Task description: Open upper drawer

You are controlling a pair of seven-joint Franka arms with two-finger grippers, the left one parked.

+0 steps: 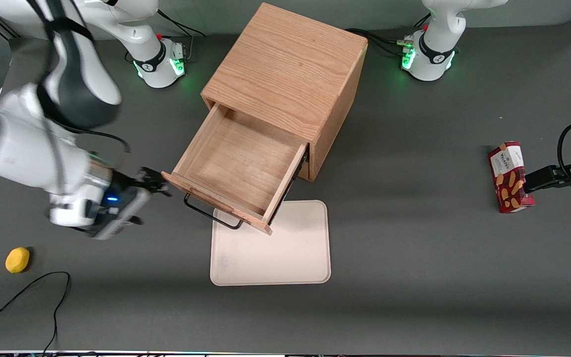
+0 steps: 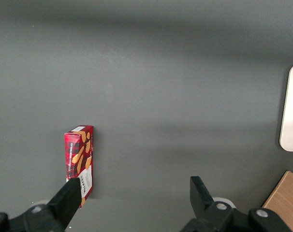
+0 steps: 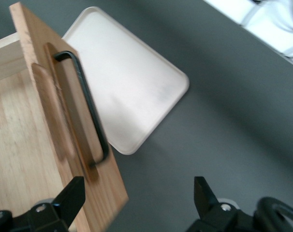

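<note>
**Upper drawer stands pulled out, hand free of the handle**

The upper drawer (image 1: 243, 171) sits drawn well out of the oak cabinet (image 1: 285, 69), its bare wooden floor showing and nothing inside. Its front panel overhangs the edge of the pale tray (image 1: 278, 248) lying on the grey surface (image 1: 414, 277). The thin black handle (image 1: 211, 214) runs along that front panel. The hand (image 1: 159, 186) hovers at about nine o'clock from the drawer front, just beside its corner and apart from the bar; its fingers (image 3: 71, 195) are spread wide and hold nothing.

The task looks essentially done. The drawer seems a light, stiff wooden box that should slide straight; the rigid bar is the natural grip, taken near its middle so the box does not twist. Smooth metal could slip under a loose pinch.

A yellow ball (image 1: 18, 259) lies toward the working arm's end, a biscuit box (image 1: 508, 176) toward the parked arm's.
</note>
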